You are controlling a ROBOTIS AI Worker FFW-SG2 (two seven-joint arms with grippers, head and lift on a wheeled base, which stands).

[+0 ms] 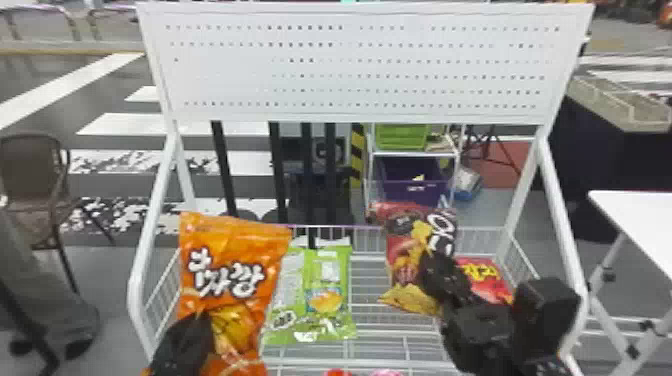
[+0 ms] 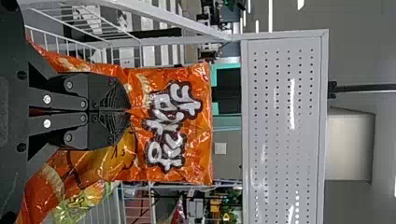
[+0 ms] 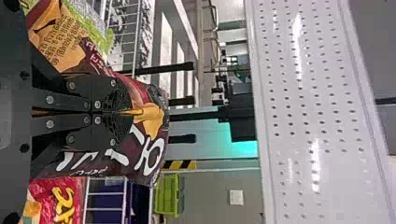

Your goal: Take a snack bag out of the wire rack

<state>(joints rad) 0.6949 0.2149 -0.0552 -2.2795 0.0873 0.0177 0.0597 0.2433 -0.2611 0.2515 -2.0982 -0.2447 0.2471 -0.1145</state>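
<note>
Orange bag (image 1: 231,240) — long axis ~vert.

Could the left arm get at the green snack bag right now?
Probably not as things stand: the left gripper is shut and empty in front of the orange bag, which also overlaps the green bag's left edge in the head view. With that gripper opened, the green bag's uncovered front looks approachable.

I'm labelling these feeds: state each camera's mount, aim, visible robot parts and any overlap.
Head view: robot's head, forward and down at the wire rack; left gripper and right gripper.
Left wrist view: left wrist, toward orange bag; own gripper.
Right wrist view: right wrist, toward maroon bag; own gripper.
Wrist views share the pegboard.
</note>
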